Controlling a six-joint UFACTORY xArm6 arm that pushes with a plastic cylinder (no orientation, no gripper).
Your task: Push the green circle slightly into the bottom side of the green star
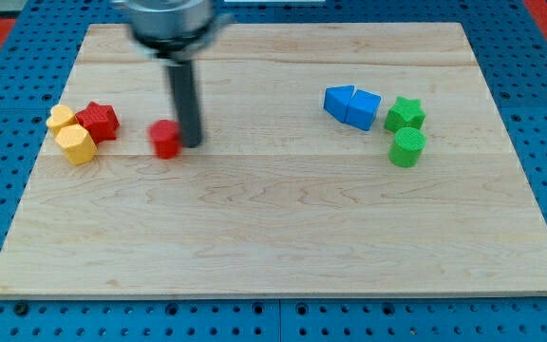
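The green circle (407,147) sits at the view's right, just below the green star (405,114), the two nearly touching. My tip (191,143) is far to their left, near the board's left-centre, right beside a small red block (166,139) on its right side. The rod rises from the tip to the view's top.
Two blue blocks (352,105) lie together just left of the green star. At the view's left a red star-like block (97,121) sits with two yellow blocks (72,135). The wooden board (273,237) rests on a blue pegboard.
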